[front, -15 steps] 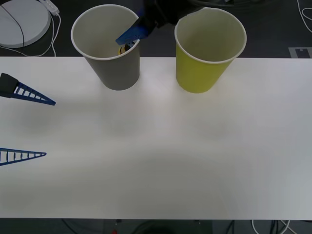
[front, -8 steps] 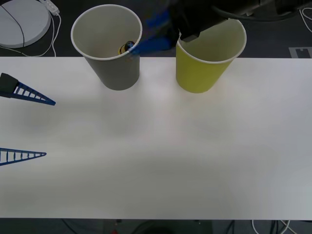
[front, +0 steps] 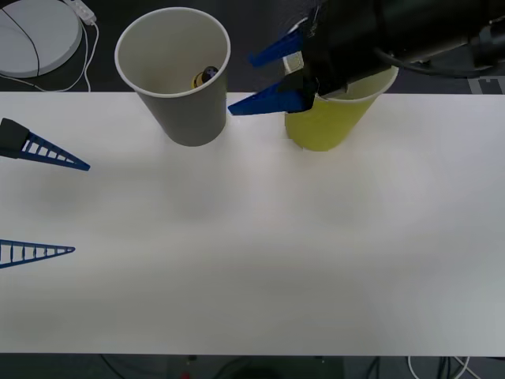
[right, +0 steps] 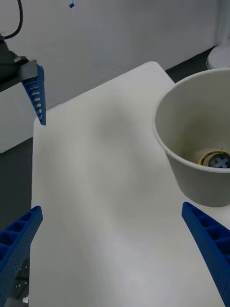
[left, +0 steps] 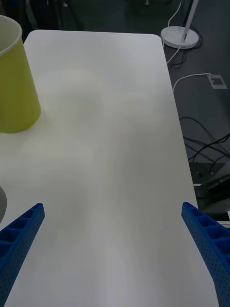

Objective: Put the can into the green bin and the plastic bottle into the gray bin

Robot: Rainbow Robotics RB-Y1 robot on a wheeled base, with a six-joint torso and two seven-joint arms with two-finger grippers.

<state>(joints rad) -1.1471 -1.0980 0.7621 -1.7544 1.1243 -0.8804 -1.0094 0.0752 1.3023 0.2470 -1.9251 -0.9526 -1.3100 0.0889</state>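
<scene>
The plastic bottle (front: 203, 76) is seen inside the gray bin (front: 175, 79) at the table's (front: 252, 260) far edge, beside the green bin (front: 323, 126). The right gripper (front: 251, 80) is held between them, fingers apart; the left gripper (front: 72, 207), fingers apart, is parked at the left edge.

Two paper cups stand along the table's (front: 252, 260) far edge, one gray bin (front: 177, 71) and one green bin (front: 319, 126), with one plastic bottle (front: 203, 76) inside the gray one, and two grippers, left (front: 79, 207) and right (front: 241, 82), are over the table.
</scene>
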